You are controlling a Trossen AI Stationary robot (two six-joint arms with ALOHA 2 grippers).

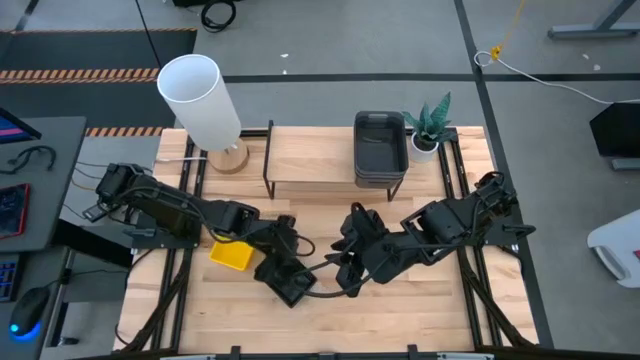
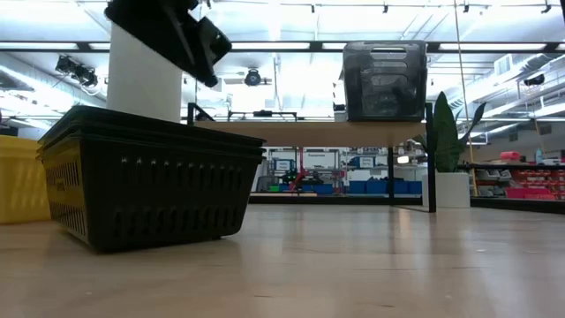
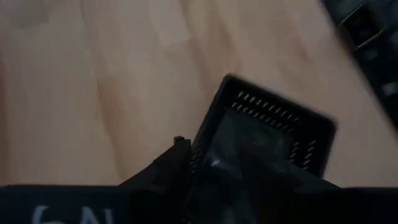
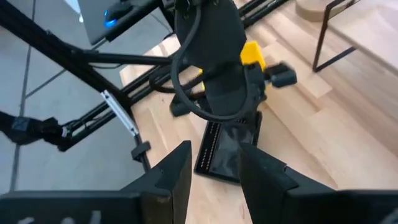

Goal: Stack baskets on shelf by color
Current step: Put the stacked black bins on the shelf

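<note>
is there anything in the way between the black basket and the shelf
Nothing visible stands on the tabletop between the black basket and the shelf. The left gripper hovers over the basket; the shelf's right end already holds grey baskets, its left and middle bare.

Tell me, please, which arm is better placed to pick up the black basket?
Left. Its gripper sits right over the black basket, whose rim shows in the left wrist view. The right gripper hangs beside it, fingers open, off the basket.

The wooden table (image 1: 400, 310) stands on a grey floor (image 1: 330, 40). Behind it is a big room with bright ceiling lights (image 2: 291, 84) and blue boxes (image 2: 380, 186).
</note>
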